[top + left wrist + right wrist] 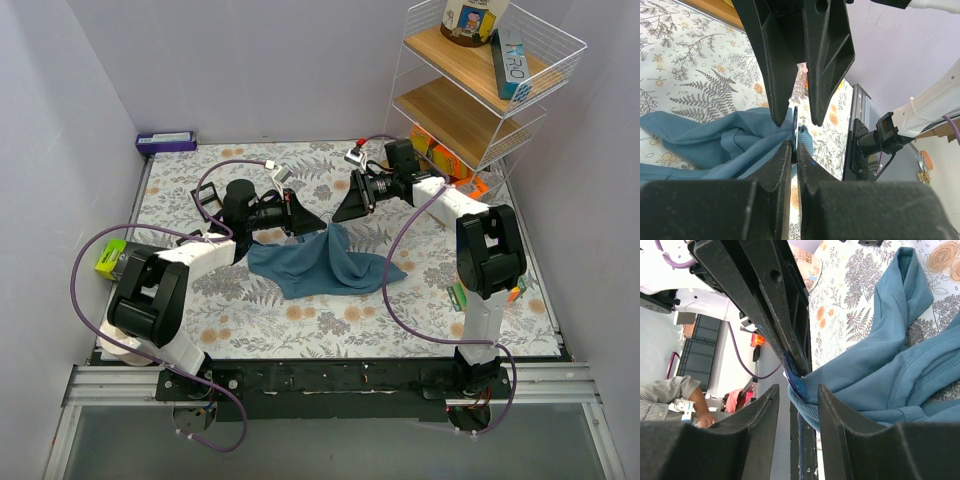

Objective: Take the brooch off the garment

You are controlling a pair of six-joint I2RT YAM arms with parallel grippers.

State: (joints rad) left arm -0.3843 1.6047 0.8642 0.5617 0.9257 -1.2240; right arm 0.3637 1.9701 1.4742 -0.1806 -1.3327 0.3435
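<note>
The teal garment (320, 265) lies bunched mid-table, one fold pulled up to a peak between both grippers. My left gripper (318, 228) is shut on that peak. In the left wrist view its tips (795, 145) pinch a thin disc seen edge-on, the brooch (795, 131), along with the garment (715, 145). In the right wrist view the brooch (796, 376) looks like a small bluish disc on the fold of the garment (890, 355), held by the left gripper (802, 369). My right gripper (797, 390) stands open around it, its fingers apart on either side; it also shows from above (799, 120) (340, 214).
A white wire shelf (480, 90) with boxes and a jar stands at the back right. A purple box (166, 141) lies at the back left and a green object (110, 258) by the left arm. A small red-topped item (355, 152) is the camera on my right gripper.
</note>
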